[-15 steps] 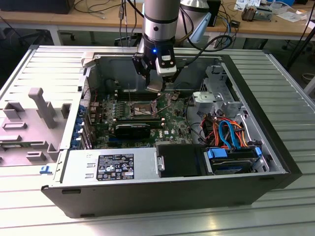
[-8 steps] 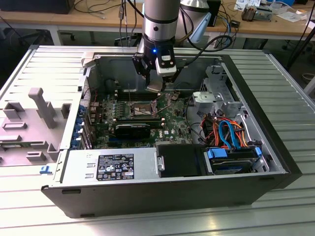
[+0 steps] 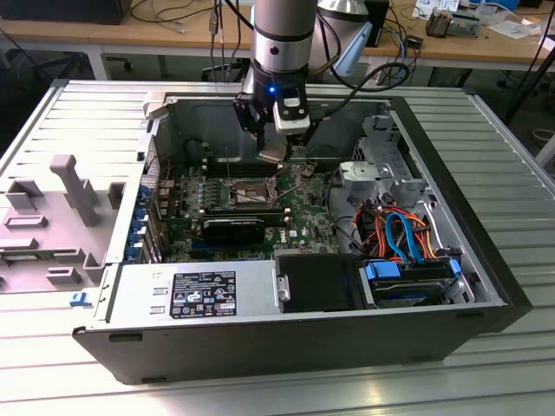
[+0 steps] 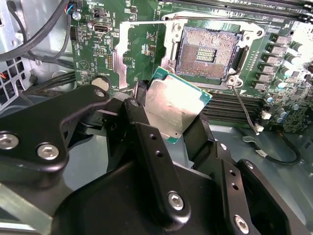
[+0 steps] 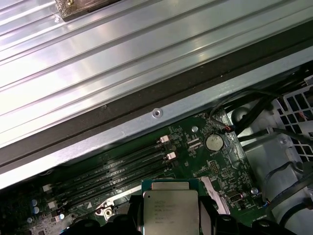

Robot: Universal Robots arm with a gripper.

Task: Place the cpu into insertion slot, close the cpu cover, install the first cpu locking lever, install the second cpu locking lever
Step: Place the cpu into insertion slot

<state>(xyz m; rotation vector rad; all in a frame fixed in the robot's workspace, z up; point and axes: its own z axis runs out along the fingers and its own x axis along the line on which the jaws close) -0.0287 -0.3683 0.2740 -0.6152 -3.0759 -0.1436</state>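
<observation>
The pincer is clamping the cpu by its edges, tilted above the board near the open slot, the cover lying flipped back beside it. Best move, probably: levelling the cpu, squaring it to the slot, lowering straight without scraping. The cpu is showing a silvery top, green-edged.

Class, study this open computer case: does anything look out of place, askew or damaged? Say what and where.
Nothing looks damaged. The cpu is out of place: the claw holds it tilted above the board, while the insertion slot sits bare with the cpu cover swung open beside it.
</observation>
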